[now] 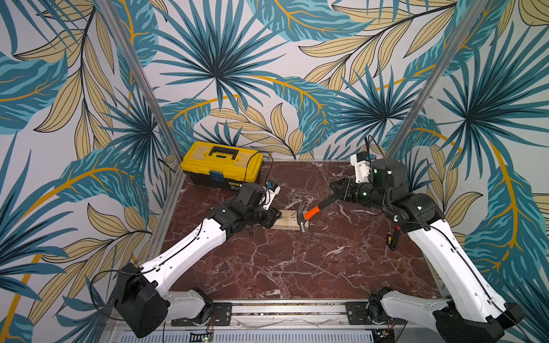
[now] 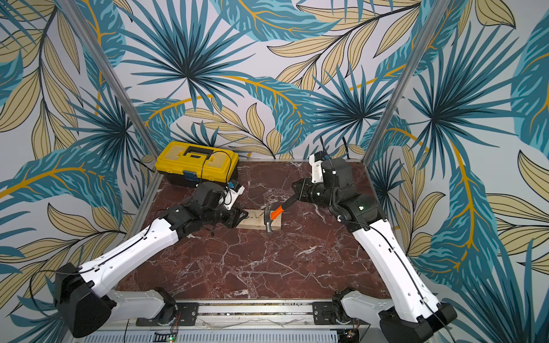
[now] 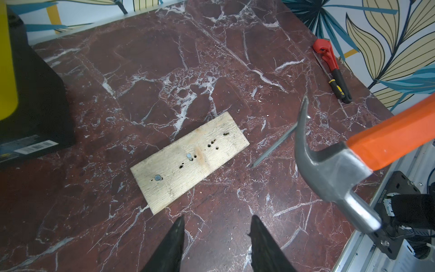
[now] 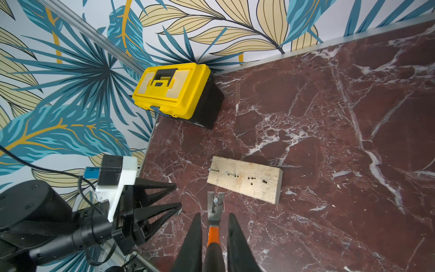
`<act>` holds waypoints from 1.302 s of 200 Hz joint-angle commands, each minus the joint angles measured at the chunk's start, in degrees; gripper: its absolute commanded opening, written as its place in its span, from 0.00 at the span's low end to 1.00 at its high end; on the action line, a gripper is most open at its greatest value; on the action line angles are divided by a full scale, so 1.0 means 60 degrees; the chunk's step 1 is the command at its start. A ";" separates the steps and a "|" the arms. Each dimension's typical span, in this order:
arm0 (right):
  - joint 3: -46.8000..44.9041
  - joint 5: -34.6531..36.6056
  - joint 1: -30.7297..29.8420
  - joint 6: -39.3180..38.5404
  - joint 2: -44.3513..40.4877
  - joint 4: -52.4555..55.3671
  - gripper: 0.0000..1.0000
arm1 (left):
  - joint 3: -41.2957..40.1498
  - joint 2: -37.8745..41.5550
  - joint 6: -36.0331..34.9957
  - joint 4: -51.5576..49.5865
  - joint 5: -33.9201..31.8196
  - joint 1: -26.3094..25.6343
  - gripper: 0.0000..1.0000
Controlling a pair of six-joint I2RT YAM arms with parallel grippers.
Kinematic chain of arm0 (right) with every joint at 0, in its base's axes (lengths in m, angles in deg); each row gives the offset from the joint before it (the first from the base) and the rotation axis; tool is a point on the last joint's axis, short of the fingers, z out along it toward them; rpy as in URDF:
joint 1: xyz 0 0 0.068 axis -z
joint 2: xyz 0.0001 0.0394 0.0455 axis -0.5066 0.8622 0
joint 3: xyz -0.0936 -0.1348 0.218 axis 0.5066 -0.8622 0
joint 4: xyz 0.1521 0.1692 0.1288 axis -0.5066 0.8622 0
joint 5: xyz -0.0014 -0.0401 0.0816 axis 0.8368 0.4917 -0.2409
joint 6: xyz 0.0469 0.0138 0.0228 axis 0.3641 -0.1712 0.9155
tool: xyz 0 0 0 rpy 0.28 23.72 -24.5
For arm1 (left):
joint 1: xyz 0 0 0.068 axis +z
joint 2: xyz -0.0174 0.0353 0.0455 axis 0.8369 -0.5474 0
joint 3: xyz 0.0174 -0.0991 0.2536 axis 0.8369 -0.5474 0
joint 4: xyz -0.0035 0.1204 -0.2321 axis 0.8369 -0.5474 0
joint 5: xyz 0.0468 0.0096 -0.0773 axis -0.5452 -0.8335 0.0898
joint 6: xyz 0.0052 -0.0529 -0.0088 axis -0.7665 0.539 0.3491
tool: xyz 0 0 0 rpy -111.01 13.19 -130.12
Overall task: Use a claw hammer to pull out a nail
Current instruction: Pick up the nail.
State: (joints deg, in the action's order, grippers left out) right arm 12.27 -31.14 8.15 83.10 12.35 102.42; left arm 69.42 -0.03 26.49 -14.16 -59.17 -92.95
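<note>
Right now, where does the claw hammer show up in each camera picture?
Top view: claw hammer mid-table, head overlapping the wooden board.
Top view: same, hammer overlapping board.
Left wrist: close-up, beside the board.
Right wrist: in the right gripper, claw toward board.
Shared landmark: the board.

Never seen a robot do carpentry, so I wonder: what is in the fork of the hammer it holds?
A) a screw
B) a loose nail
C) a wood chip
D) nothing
B: a nail hangs wedged in the fork of the claw hammer, free of the plank.
</note>
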 commanded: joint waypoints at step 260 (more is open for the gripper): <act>0.0011 -0.3414 0.1106 0.1289 0.0172 -0.1096 0.00 | -0.0881 0.0226 -0.3683 0.1747 0.1977 0.0061 0.28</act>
State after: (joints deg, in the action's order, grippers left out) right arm 12.84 -48.60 14.49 88.58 14.12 99.75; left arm 62.58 0.26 4.75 -4.58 -47.26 -92.80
